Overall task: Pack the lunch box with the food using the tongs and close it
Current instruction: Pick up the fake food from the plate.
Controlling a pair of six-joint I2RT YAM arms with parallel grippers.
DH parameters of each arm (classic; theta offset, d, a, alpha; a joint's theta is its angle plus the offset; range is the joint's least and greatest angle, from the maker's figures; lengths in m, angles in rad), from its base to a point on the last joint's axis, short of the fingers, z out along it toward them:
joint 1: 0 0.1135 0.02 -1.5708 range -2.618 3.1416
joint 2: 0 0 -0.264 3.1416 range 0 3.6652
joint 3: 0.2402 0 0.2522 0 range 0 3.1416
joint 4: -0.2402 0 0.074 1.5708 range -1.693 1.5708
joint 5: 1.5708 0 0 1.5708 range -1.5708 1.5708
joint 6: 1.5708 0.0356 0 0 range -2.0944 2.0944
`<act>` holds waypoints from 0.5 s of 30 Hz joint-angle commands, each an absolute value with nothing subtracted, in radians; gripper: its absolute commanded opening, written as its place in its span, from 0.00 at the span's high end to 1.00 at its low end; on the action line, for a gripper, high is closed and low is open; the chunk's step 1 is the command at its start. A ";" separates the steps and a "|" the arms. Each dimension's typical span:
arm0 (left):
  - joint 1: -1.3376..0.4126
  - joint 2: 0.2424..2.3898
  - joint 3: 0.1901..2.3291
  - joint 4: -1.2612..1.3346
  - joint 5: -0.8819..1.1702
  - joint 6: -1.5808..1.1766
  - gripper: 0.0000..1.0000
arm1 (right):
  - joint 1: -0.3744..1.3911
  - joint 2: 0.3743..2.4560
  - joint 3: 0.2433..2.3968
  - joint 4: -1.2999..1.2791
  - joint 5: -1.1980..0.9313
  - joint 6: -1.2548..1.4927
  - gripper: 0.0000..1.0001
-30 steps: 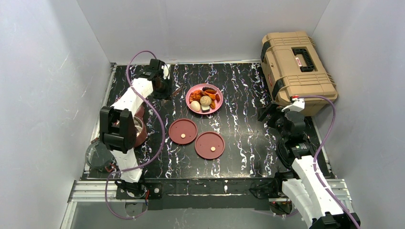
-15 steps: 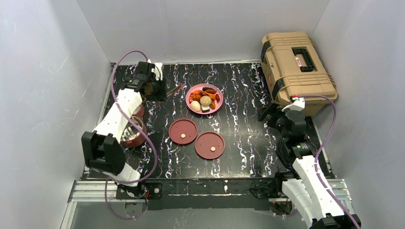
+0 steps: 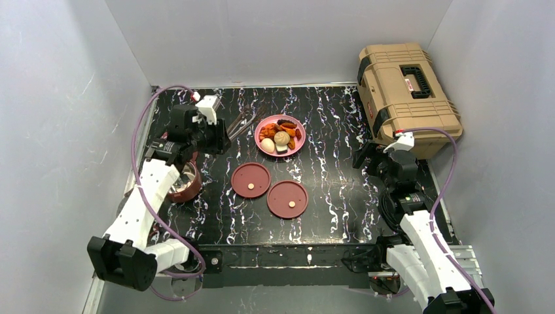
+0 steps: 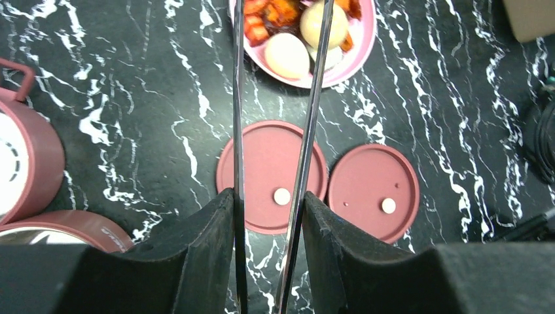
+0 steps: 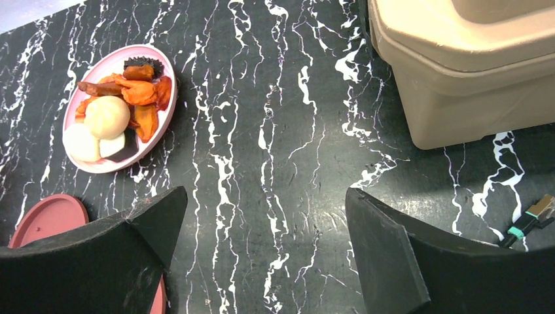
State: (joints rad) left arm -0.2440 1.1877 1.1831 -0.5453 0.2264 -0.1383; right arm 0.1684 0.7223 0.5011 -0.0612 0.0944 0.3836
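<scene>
The left arm stretches long up the left side of the black, white-veined desk (image 3: pixel 327 170). Its pincer (image 4: pixel 268 196) is clenched on the back end of the slim dark metal tongs (image 4: pixel 238 98), whose two thin blades reach toward the glossy pink plate (image 4: pixel 358 52) of food (image 3: pixel 281 134). The maroon lunch box (image 3: pixel 188 186), round and steel-lined, sits beside the left forearm, its two flat disc lids (image 3: pixel 250 180) side by side mid-desk. The right pincer (image 5: pixel 265 196) hangs released, jaws wide, near the tan toolbox (image 3: pixel 406 85).
</scene>
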 commanded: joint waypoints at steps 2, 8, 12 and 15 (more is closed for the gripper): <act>-0.270 1.125 1.102 -0.549 0.293 -0.148 0.62 | 0.167 0.722 0.509 -0.034 0.119 0.348 0.00; -0.305 1.099 1.027 -0.572 0.256 -0.156 0.63 | 0.167 0.730 0.499 -0.017 0.116 0.353 0.00; -0.313 1.122 1.032 -0.587 0.229 -0.156 0.63 | 0.167 0.739 0.496 -0.010 0.113 0.356 0.00; -0.313 1.145 1.037 -0.590 0.261 -0.162 0.62 | 0.167 0.745 0.493 -0.009 0.111 0.357 0.00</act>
